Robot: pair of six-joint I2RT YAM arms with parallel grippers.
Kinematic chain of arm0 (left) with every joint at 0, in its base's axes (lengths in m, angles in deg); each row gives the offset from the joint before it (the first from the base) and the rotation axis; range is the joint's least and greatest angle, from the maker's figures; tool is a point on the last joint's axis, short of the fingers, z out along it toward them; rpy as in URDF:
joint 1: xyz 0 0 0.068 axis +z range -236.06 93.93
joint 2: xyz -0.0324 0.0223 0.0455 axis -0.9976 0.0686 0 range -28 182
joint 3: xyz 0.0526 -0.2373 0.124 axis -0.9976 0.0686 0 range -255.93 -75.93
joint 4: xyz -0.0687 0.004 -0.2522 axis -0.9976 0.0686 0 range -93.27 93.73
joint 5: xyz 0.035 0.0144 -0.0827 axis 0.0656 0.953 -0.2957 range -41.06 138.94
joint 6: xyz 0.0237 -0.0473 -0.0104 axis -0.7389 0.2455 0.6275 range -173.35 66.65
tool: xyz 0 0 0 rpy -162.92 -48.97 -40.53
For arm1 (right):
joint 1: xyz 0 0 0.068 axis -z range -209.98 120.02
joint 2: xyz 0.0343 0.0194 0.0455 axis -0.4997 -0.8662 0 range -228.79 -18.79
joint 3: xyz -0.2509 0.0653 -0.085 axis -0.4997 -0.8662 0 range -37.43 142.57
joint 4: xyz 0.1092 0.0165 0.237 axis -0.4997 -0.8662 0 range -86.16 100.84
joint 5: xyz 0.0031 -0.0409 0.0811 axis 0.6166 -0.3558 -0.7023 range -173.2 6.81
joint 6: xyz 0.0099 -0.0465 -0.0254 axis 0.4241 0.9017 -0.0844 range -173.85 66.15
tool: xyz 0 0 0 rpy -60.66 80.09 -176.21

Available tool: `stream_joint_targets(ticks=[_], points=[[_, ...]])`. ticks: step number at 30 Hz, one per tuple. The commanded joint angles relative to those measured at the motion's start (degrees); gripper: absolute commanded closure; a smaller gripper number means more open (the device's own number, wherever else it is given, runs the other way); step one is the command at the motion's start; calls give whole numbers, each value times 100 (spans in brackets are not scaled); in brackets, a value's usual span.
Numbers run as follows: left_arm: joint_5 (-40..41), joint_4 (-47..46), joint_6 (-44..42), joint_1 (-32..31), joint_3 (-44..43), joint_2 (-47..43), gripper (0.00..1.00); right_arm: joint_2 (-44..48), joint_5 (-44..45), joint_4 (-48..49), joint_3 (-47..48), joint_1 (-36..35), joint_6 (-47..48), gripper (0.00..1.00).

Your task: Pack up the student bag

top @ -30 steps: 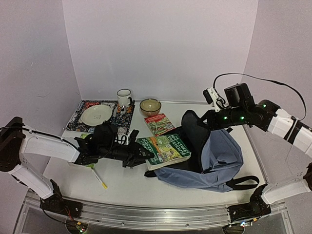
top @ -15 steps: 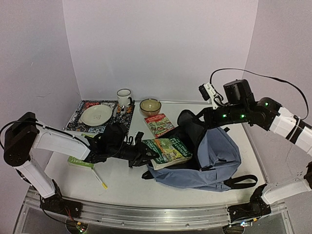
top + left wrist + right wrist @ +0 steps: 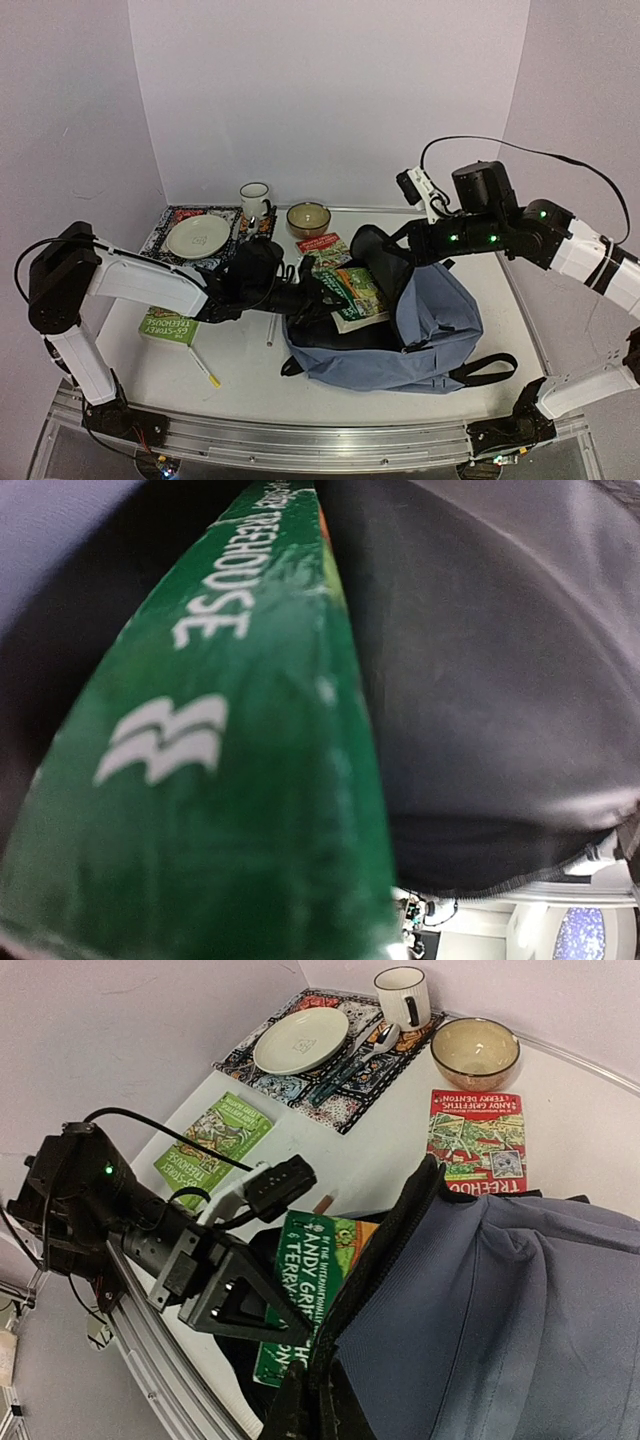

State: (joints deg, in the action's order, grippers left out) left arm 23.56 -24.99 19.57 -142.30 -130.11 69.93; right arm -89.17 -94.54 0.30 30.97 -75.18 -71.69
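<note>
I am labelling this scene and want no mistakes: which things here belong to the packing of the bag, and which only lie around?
In the job: student bag, held open by the right gripper; green book in the left gripper, at its opening.
Lying about: red book, second green book, pen (maybe for later); plate, mug, bowl, placemat.

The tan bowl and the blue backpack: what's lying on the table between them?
A red-covered book lies flat between the bowl and the student bag, clearest in the right wrist view.
</note>
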Motion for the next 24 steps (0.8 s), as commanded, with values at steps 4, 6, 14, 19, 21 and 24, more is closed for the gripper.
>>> stream_joint_targets(ticks=[4,6,14,19,21,24], points=[[171,-675,-99,-112,-952,665,100,-1,103,667,264,-128,18,100],[228,-680,-31,-148,-1154,955,100,30,190,668,184,-130,18,100],[588,-693,152,-382,-1665,1890,100,217,799,667,-251,-128,68,100],[972,-685,269,-484,-1525,2112,73,239,1128,667,-530,-128,80,100],[1030,-683,269,-485,-1459,2111,58,236,1153,667,-611,-128,71,100],[1161,-667,150,-485,-1309,1970,46,253,1351,667,-729,-128,61,100]])
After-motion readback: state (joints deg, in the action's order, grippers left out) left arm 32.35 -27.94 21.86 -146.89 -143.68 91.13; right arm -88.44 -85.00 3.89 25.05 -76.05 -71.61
